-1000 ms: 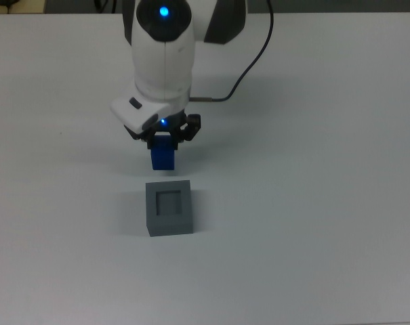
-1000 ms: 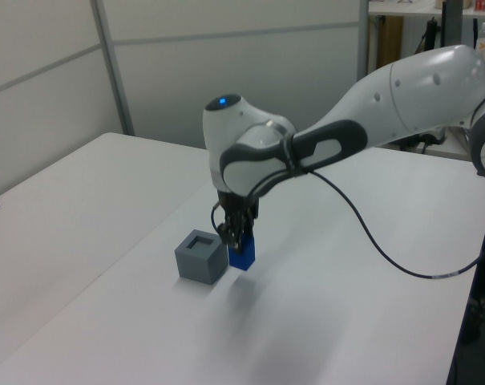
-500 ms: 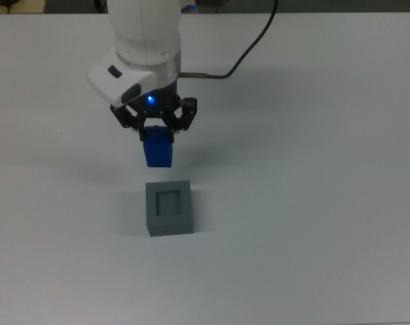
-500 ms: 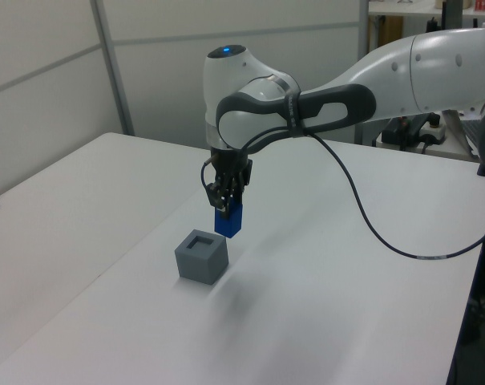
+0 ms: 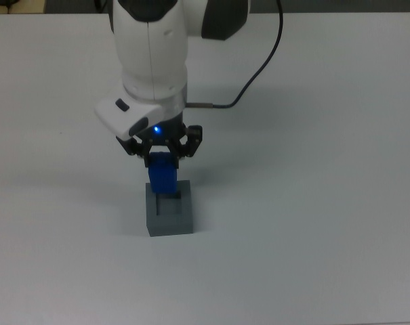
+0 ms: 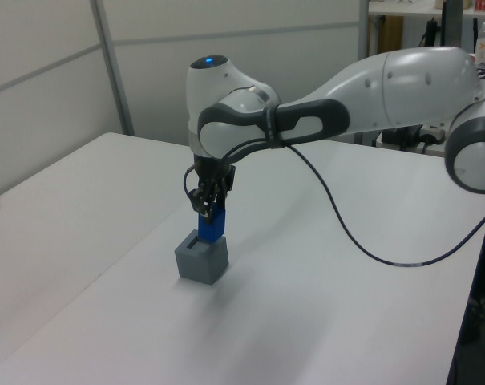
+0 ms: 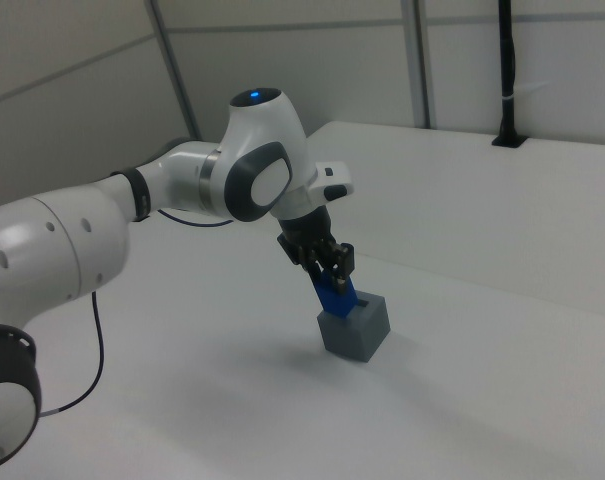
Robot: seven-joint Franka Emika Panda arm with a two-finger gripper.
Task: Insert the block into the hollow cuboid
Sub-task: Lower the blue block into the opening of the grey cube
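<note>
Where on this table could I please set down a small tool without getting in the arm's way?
The table is bare on the top view's right and left of the hollow cuboid, and below it. It is crowded only above the cuboid, where the gripper holds the block.

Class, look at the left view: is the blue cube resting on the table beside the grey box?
No, the blue cube is held in the claw directly over the grey box, not on the table.
</note>
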